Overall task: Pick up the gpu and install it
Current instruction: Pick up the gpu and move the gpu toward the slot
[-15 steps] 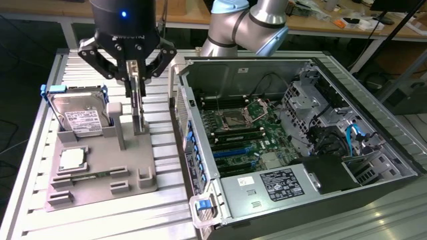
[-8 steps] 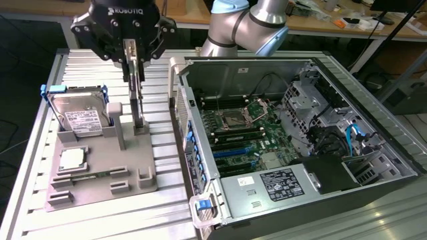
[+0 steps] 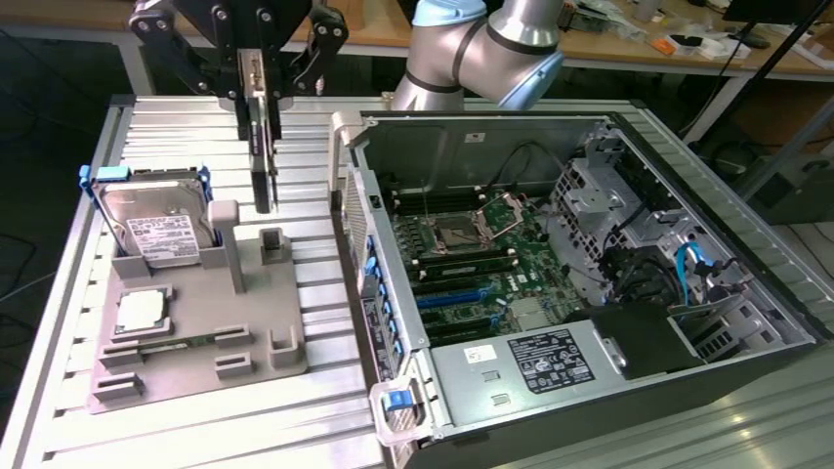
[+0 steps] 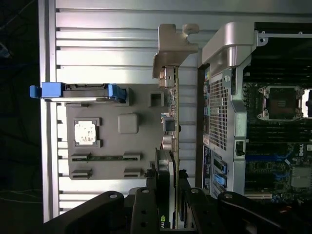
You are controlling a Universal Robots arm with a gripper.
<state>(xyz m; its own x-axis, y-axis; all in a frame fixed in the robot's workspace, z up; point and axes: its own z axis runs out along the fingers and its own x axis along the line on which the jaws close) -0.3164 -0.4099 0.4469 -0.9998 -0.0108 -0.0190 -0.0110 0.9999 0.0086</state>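
The gpu (image 3: 265,166) hangs edge-on and upright, a thin dark card lifted clear of the grey holder block (image 3: 195,327) and its small slot post (image 3: 270,244). My gripper (image 3: 258,78), black with linkage fingers, is shut on the card's upper end near the exterior view's top left. In the wrist view the gpu (image 4: 171,112) runs away from my gripper (image 4: 168,204) to its silver end bracket (image 4: 173,48). It sits between the holder block (image 4: 129,161) and the wall of the open computer case (image 4: 219,112).
A hard drive (image 3: 156,230) in a blue frame stands in the holder block, and a square processor chip (image 3: 140,311) lies flat on it. The open computer case (image 3: 573,264) lies to the exterior view's right, motherboard and blue slots (image 3: 463,298) exposed. All rest on a ribbed aluminium table (image 3: 78,410).
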